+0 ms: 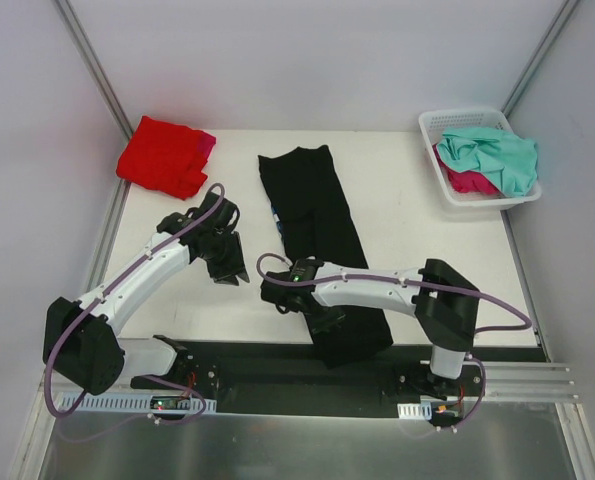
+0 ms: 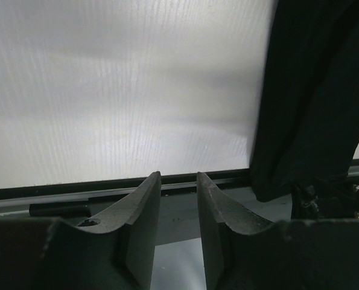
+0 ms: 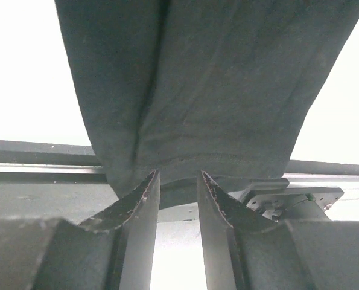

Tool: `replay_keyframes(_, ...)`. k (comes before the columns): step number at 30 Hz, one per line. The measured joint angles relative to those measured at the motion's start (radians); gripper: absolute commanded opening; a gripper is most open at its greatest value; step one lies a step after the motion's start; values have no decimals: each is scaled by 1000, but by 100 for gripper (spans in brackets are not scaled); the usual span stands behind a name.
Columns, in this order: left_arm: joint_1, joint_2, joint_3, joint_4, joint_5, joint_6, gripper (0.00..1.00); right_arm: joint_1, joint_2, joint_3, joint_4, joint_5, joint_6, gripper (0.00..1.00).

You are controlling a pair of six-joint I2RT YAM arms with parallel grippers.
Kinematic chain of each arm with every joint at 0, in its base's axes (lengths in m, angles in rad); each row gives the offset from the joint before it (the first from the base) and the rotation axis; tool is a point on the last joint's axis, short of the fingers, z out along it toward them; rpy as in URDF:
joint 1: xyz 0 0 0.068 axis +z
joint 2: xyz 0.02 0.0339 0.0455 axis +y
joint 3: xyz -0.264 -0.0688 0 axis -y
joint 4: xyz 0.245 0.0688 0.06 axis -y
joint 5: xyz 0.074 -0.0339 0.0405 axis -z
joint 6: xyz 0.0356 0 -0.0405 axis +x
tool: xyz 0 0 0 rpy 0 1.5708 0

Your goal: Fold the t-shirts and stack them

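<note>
Well, your right gripper stood narrowly apart at the hem of the black t-shirt, clamping nothing; closing there could have caught one layer only.

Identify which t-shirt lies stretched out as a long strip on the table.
The large black cloth t-shirt. The bright red cloth shirt is piled compactly at the far left corner; the teal-mint and magenta-pink ones are heaped in the white plastic basket.

A white rectangular desk stands between pale matte wall panels joined by grey metal corner posts. A black mounting strip runs along the desk's near edge. Lighting is even.
</note>
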Motion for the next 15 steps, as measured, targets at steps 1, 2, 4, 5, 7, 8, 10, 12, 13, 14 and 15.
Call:
replay_keyframes(1, 0, 0, 0, 0, 1, 0, 30, 8, 3, 2, -2, 0, 6, 34)
replay_keyframes(2, 0, 0, 0, 0, 1, 1, 30, 18, 9, 4, -5, -1, 12, 34)
replay_keyframes(4, 0, 0, 0, 0, 1, 1, 30, 40, 22, 4, -8, -3, 24, 34)
replay_keyframes(5, 0, 0, 0, 0, 1, 1, 30, 49, 28, 4, -8, -6, 31, 34)
replay_keyframes(7, 1, 0, -1, 0, 1, 3, 30, 64, 39, 0, -4, -19, 43, 34)
replay_keyframes(8, 5, -1, -2, 0, 1, 3, 30, 72, 41, -4, 1, -25, 50, 34)
replay_keyframes(10, 7, -2, -3, -1, 1, 4, 31, 86, 43, -15, 10, -41, 61, 34)
replay_keyframes(12, 13, -2, -3, -1, 1, 4, 31, 98, 54, -16, 13, -51, 70, 29)
replay_keyframes(13, 13, -2, -3, -1, 1, 5, 30, 103, 62, -16, 18, -57, 74, 27)
replay_keyframes(14, 13, -2, -3, -1, 1, 5, 31, 108, 71, -17, 22, -64, 78, 24)
replay_keyframes(15, 13, -2, -3, -1, 1, 5, 31, 113, 79, -17, 26, -69, 81, 24)
